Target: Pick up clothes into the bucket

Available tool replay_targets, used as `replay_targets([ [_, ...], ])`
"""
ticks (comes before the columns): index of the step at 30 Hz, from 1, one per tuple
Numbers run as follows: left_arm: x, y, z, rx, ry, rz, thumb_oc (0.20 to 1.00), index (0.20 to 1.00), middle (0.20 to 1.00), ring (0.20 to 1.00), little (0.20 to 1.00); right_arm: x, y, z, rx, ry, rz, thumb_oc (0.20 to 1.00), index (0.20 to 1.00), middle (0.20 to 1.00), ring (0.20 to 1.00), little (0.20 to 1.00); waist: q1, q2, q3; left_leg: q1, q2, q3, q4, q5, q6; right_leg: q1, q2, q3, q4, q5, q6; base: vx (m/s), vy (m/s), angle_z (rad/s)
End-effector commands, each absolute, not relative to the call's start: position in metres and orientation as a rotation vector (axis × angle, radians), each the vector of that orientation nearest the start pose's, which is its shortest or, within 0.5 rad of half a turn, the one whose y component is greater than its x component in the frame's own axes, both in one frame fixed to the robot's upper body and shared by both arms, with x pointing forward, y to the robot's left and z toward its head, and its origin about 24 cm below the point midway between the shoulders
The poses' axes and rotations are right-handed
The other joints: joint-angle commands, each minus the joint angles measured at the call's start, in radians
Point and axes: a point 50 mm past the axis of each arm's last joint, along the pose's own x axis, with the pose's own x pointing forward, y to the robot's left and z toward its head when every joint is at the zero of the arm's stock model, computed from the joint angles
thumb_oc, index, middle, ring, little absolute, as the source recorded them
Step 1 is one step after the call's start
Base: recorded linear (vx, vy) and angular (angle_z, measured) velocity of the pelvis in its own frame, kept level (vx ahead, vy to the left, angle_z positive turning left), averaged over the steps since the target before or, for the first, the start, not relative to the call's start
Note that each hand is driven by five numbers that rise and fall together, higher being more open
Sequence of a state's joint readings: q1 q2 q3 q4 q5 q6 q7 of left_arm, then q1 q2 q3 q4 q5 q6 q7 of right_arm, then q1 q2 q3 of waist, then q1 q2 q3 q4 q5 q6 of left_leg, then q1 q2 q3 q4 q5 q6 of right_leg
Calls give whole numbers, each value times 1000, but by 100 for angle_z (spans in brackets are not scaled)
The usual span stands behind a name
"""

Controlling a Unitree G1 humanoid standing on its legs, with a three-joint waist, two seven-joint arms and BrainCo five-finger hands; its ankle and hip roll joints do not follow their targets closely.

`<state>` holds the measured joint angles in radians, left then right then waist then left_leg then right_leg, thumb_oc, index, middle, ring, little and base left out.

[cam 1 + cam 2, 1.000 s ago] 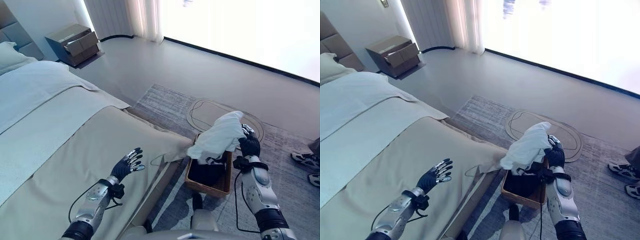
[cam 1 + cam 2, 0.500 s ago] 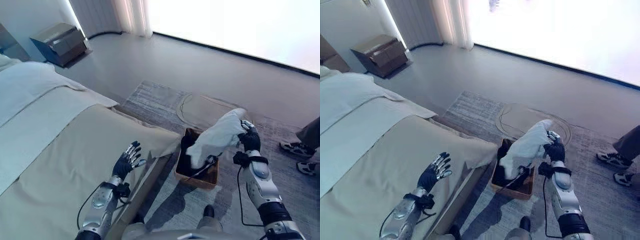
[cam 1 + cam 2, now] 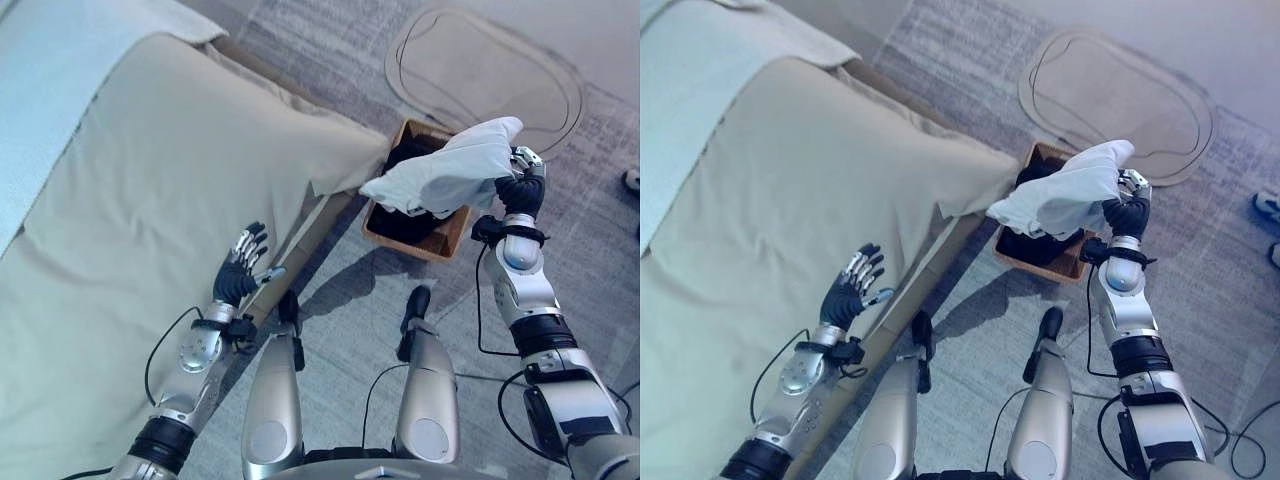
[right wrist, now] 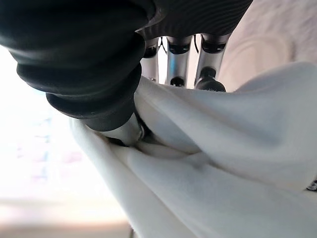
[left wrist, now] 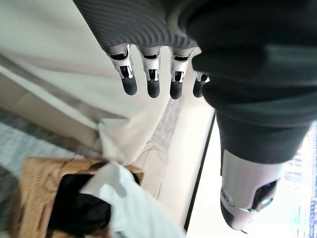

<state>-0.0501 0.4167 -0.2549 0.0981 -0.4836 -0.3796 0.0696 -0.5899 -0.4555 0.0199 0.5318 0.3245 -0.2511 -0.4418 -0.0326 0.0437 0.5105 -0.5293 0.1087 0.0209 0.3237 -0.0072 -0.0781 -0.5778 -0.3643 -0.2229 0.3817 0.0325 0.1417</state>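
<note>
Above the wicker basket (image 3: 420, 222) on the floor beside the bed's (image 3: 130, 200) corner, the right hand (image 3: 518, 178) is gripping a soft white garment (image 3: 445, 175), apparently about to release it. Over the bed's edge, the left hand (image 3: 852, 288) is hanging with fingers straight. Close up, the right wrist view is showing fingers (image 4: 204, 63) bunching folded cloth.

Rug (image 3: 340, 290) bears wicker basket (image 3: 440, 243); dark clothes (image 3: 405, 222) inside, apparently.

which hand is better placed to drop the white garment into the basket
The right hand: its fingers already clutch the white garment, which hangs over the wicker basket. The left hand hovers open above the bed.
</note>
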Motion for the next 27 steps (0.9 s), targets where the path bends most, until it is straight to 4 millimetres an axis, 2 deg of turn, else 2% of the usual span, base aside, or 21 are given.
replay_targets([
  [1, 242, 180, 86, -48, -373, -121, 1000, 1000, 1000, 1000, 1000, 347, -268, 198, -52, -551, -563, 200, 200, 200, 200, 200, 4, -9, -60, -58, -18, -33, 78, -62, 18, -38, 29, 68, 15, 6, 19, -107, -6, 0],
  [2, 239, 176, 85, -60, -364, -137, 1000, 1000, 1000, 1000, 1000, 353, -274, 210, -50, -560, -595, 200, 200, 200, 200, 200, 6, -2, -51, -99, -18, -32, 102, -64, 16, -82, 29, 73, 46, 0, 17, -49, 11, -3],
  [3, 240, 176, 85, -61, -365, -137, 1000, 1000, 1000, 1000, 1000, 353, -274, 211, -50, -561, -595, 200, 200, 200, 200, 200, 6, -2, -52, -103, -18, -32, 104, -64, 16, -86, 29, 74, 48, 0, 17, -89, 15, -6],
  [4, 238, 172, 82, -86, -340, -155, 1000, 1000, 1000, 1000, 1000, 358, -279, 226, -49, -576, -617, 200, 200, 200, 200, 200, 9, 6, -44, -138, -19, -33, 120, -66, 17, -129, 31, 81, 75, -6, 16, -53, 7, -6],
  [6, 237, 172, 82, -100, -336, -156, 1000, 1000, 1000, 1000, 1000, 359, -279, 232, -49, -585, -618, 200, 200, 200, 200, 200, 10, 6, -42, -158, -17, -31, 131, -70, 18, -153, 33, 90, 87, -9, 16, -41, 3, -5],
  [8, 237, 168, 82, -104, -330, -171, 1000, 1000, 1000, 1000, 1000, 363, -287, 256, -80, -617, -647, 200, 200, 200, 200, 200, 18, 10, -16, -210, -24, -40, 168, -76, 28, -213, 33, 96, 135, -16, 12, -42, -9, -2],
  [9, 237, 168, 82, -105, -331, -170, 1000, 1000, 1000, 1000, 1000, 363, -287, 257, -81, -618, -646, 200, 200, 200, 200, 200, 18, 11, -16, -214, -24, -40, 170, -77, 29, -217, 33, 97, 137, -17, 12, -41, -21, -5],
  [10, 236, 164, 82, -99, -329, -187, 1000, 1000, 1000, 1000, 1000, 364, -291, 267, -96, -626, -670, 200, 200, 200, 200, 200, 17, 16, -4, -245, -27, -47, 194, -81, 30, -244, 29, 101, 165, -26, 12, 72, -27, -4],
  [11, 236, 162, 82, -98, -327, -196, 1000, 1000, 1000, 1000, 1000, 365, -292, 272, -107, -627, -677, 200, 200, 200, 200, 200, 19, 21, -3, -251, -26, -56, 215, -116, 24, -250, 28, 110, 196, -63, 22, 0, 0, 0],
  [12, 236, 162, 83, -99, -330, -196, 1000, 1000, 1000, 1000, 1000, 365, -292, 273, -106, -631, -676, 200, 200, 200, 200, 200, 16, 21, 2, -266, -28, -49, 215, -88, 29, -261, 25, 106, 188, -37, 12, 103, -11, 10],
  [13, 237, 160, 85, -97, -335, -199, 1000, 1000, 1000, 1000, 1000, 365, -294, 281, -123, -644, -685, 200, 200, 200, 200, 200, 14, 25, 1, -282, -30, -58, 242, -124, 23, -280, 24, 116, 228, -76, 21, 25, 7, 15],
  [16, 238, 158, 87, -120, -343, -201, 1000, 1000, 1000, 1000, 1000, 364, -293, 287, -118, -662, -690, 200, 200, 200, 200, 200, 13, 29, 0, -311, -33, -60, 280, -142, 26, -311, 26, 125, 267, -96, 16, 55, 12, 12],
  [18, 239, 156, 88, -137, -346, -195, 1000, 1000, 1000, 1000, 1000, 364, -291, 287, -103, -671, -686, 200, 200, 200, 200, 200, 13, 29, 5, -330, -37, -60, 313, -155, 29, -332, 29, 133, 298, -108, 13, 32, 24, 2],
  [21, 239, 154, 88, -146, -348, -196, 1000, 1000, 1000, 1000, 1000, 369, -287, 276, -156, -627, -670, 200, 200, 200, 200, 200, 14, 30, 9, -362, -39, -57, 354, -174, 30, -360, 22, 142, 328, -124, 10, 0, 0, 0],
  [22, 240, 154, 88, -141, -349, -195, 1000, 1000, 1000, 1000, 1000, 372, -288, 266, -176, -581, -677, 200, 200, 200, 200, 200, 15, 32, 9, -371, -42, -57, 359, -177, 30, -367, 19, 142, 334, -126, 10, 0, 0, 0],
  [23, 240, 152, 89, -124, -354, -201, 1000, 1000, 1000, 1000, 1000, 377, -294, 247, -199, -480, -696, 200, 200, 200, 200, 200, 17, 37, 9, -389, -43, -56, 368, -179, 29, -381, 15, 143, 342, -129, 10, 0, 0, 0],
  [24, 240, 152, 89, -124, -355, -201, 1000, 1000, 1000, 1000, 1000, 377, -294, 247, -198, -481, -695, 200, 200, 200, 200, 200, 17, 37, 9, -391, -43, -56, 369, -179, 29, -383, 15, 144, 343, -129, 10, 0, 0, 0],
  [25, 240, 151, 89, -129, -352, -209, 1000, 1000, 1000, 1000, 1000, 381, -298, 233, -254, -391, -697, 200, 200, 200, 200, 200, 22, 43, 9, -399, -45, -52, 372, -181, 30, -395, 14, 150, 350, -132, 8, 0, 0, 0],
  [26, 240, 151, 89, -130, -353, -209, 1000, 1000, 1000, 1000, 1000, 381, -298, 233, -255, -391, -696, 200, 200, 200, 200, 200, 21, 43, 9, -400, -45, -52, 373, -181, 30, -397, 14, 150, 351, -132, 8, 35, 23, 3],
  [27, 240, 149, 89, -125, -351, -223, 1000, 1000, 1000, 1000, 1000, 384, -302, 223, -321, -315, -697, 200, 200, 200, 200, 200, 26, 49, 9, -410, -49, -49, 381, -184, 32, -406, 12, 154, 357, -134, 7, 0, 0, 0],
])
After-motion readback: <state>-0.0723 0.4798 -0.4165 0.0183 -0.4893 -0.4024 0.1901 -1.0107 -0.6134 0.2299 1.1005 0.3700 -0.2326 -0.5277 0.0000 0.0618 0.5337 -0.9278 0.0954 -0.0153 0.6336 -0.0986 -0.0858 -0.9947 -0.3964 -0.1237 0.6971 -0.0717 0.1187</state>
